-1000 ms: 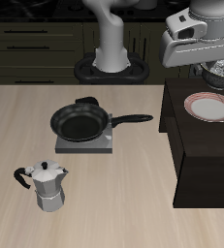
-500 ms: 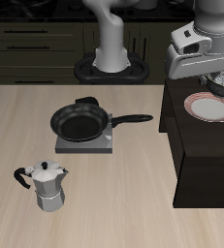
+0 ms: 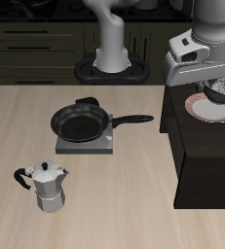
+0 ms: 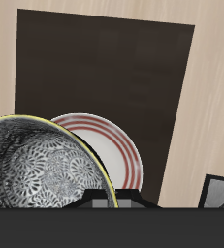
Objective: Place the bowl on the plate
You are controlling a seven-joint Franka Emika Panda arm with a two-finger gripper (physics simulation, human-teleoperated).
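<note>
Dropping lower over the dark raised block point(image 3: 197, 146) than a second ago, gripper point(image 3: 221, 89) clamped on the bowl point(image 4: 41, 165) rim, now hanging just above the plate point(image 3: 212, 109), mouth up, round so no long axis, release looking close
</note>
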